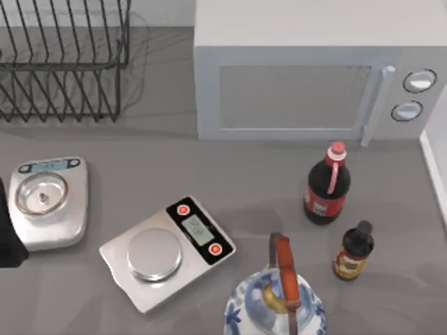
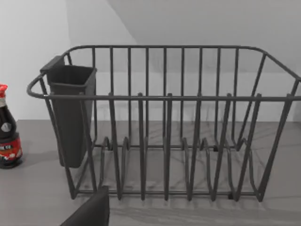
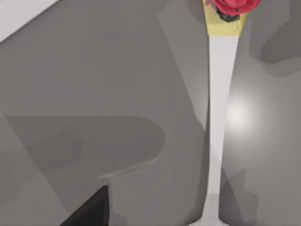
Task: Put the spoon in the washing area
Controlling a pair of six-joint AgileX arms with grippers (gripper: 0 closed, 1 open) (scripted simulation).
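Since the task wants the spoon in the washing area, the wire rack at eleven o'clock on the table looks to me like the goal, sitting apart from the clutter. From above, the microwave stands at one o'clock, two scales lie at nine and seven, two bottles at four, and a teapot at six. The left arm sits at the nine o'clock edge, beside the nearer scale. From the left wrist, the rack faces the camera squarely, a dark cup hung on one end wall, probably meant for cutlery, with a bottle beyond that end. The left gripper is low and level in front of the rack; I cannot tell whether it is open or closed. From the right wrist, the spoon lies flat on the table, its pale handle running to a yellow and red end. The right gripper hangs above the table near the spoon, looking straight down and apart from it; again I cannot tell its state. I judge the pick is not yet made.
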